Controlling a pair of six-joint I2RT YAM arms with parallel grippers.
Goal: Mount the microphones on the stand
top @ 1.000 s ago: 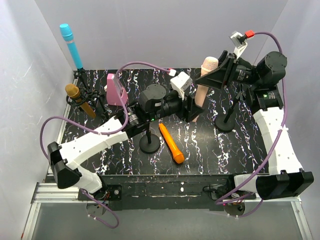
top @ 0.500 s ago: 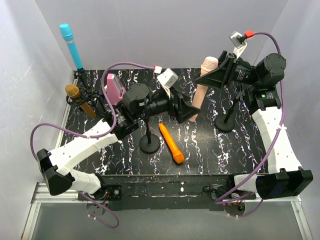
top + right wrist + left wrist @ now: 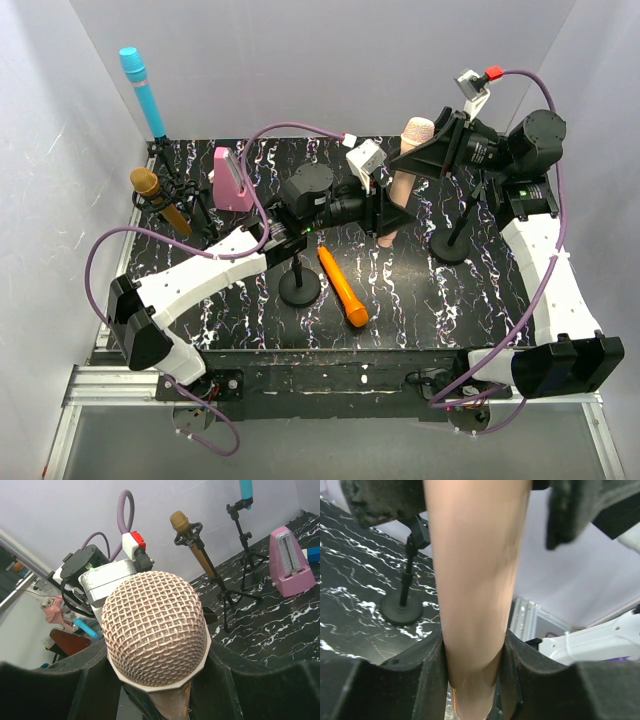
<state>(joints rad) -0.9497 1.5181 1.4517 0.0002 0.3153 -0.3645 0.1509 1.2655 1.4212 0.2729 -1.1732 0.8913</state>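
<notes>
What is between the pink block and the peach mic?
Part of the left arm, its black wrist, lies between the pink block and the peach mic. The top view shows it.

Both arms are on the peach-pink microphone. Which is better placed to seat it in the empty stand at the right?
Right, probably. The right fingers clasp the pale peach-pink stick microphone just under the head, beside that black round-based stand; the left fingers only pinch its lower end.
</notes>
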